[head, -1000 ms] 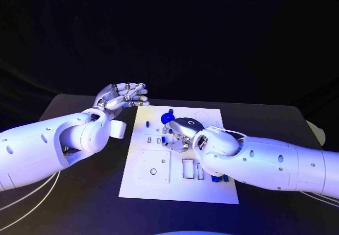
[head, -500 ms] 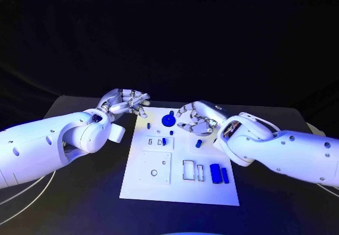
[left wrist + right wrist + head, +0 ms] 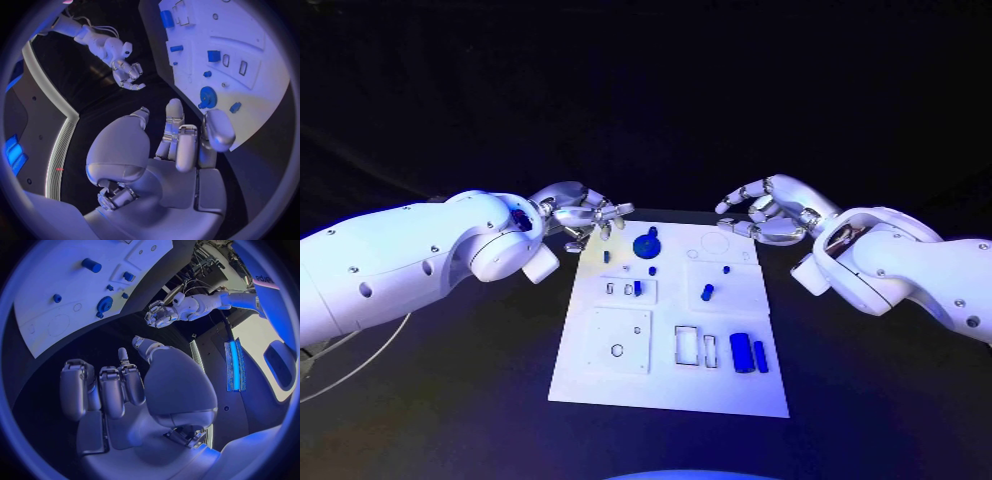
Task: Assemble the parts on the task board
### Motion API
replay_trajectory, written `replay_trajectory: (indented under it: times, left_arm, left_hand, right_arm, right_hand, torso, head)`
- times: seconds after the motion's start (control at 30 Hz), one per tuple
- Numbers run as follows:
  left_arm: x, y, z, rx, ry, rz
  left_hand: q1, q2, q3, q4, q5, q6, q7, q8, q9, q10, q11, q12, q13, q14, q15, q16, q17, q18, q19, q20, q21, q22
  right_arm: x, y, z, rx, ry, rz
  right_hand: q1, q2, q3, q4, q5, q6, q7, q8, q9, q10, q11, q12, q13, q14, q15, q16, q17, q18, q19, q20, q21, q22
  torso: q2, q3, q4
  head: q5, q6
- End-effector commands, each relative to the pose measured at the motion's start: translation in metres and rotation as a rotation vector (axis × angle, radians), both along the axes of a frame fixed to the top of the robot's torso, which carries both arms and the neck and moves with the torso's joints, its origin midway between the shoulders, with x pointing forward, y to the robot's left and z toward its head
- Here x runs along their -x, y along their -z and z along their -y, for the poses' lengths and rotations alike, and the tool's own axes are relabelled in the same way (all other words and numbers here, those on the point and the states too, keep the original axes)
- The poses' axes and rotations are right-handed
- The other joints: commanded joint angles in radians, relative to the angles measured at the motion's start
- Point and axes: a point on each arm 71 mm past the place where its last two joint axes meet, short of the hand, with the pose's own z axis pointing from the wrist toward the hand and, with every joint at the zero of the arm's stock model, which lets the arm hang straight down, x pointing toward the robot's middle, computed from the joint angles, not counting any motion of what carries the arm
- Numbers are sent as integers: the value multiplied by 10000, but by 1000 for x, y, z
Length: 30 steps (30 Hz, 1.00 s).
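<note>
The right hand has withdrawn from over the task board [image 3: 589, 375] to its far end. The right hand [image 3: 764, 210], which a second ago lay low over the board's middle, now hovers beyond the far right corner with its fingers [image 3: 103, 390] curled in and holding nothing. The left hand [image 3: 577, 213] is moving in over the far left corner, fingers [image 3: 181, 145] likewise curled, nothing in them. The withdrawal suggests one placement is finished and the left hand is already moving in towards the next part.

The board lies on the black surface [image 3: 430, 400], long axis running away from the robot. Near its near right corner two blue bars [image 3: 749, 354] lie flat, side by side, long axes parallel to the board's. A blue gear [image 3: 645, 243] sits at the far end; a short blue peg [image 3: 707, 292] lies mid-board.
</note>
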Motion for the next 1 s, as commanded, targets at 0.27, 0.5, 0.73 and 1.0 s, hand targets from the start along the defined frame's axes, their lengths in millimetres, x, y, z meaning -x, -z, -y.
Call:
replay_trajectory:
  times: [0.27, 0.5, 0.73, 1.0]
  left_arm:
    - [-4, 4, 23, -5166, 1170, -739]
    - [-10, 10, 38, -5931, 1128, -916]
    - [-11, 17, 50, -6299, 1339, -1101]
    - [-11, 23, 62, -6604, 1758, -1292]
  left_hand:
    - [-578, 225, -796, 16, -36, 99, -256, 697, 531, 861, -207, 1795, 1947, 1030, -236, 72, 2626, -252, 396, -177, 885, 1397]
    - [-626, 219, -992, 11, -37, 69, -275, 797, 633, 844, -223, 1853, 2018, 1030, -250, 72, 2626, -259, 389, -190, 926, 1455]
    - [-679, 253, -1250, 11, -30, -133, -217, 776, 695, 482, -172, 1546, 1682, 1030, -209, 72, 2626, -213, 238, -161, 824, 1232]
    - [-497, 260, -1376, -1, -26, -254, -168, 730, 716, 356, -127, 1468, 1617, 1030, -167, 72, 2626, -199, 174, -120, 798, 1177]
  right_arm:
    - [-7, -1, 18, -699, 358, -293]
    - [-17, -3, 32, -1805, 1257, -172]
    - [-23, -6, 41, -2862, 2007, 210]
    - [-26, -9, 45, -3231, 2367, 696]
  right_hand:
    - [-56, -91, -138, 21, 90, -75, -4, -28, 1, -437, -17, -429, 737, 651, -3, -224, 1074, 204, -426, -13, -614, -67]
    - [224, -71, 15, -91, 213, -236, 32, -16, 57, -2744, -1, -2868, -1738, -286, -36, -1573, -1575, 839, -2205, -12, -3453, -2799]
    - [574, -190, 521, -399, 850, -222, 58, 157, 200, -5193, 19, -6128, -4866, -2372, -11, -5071, -6170, 1303, -3863, -35, -6690, -5570]
    - [726, -296, 829, -757, 1284, -887, 124, -164, 116, -5814, 114, -7480, -6232, -3405, 163, -7384, -7244, 1268, -4552, 90, -7932, -6356]
  torso:
    - [-36, 45, -3]
    - [-28, 19, 51]
    - [-27, 34, 24]
    - [-22, 31, 10]
  head:
    - [84, -12]
    - [64, -21]
    - [160, -36]
    - [194, -69]
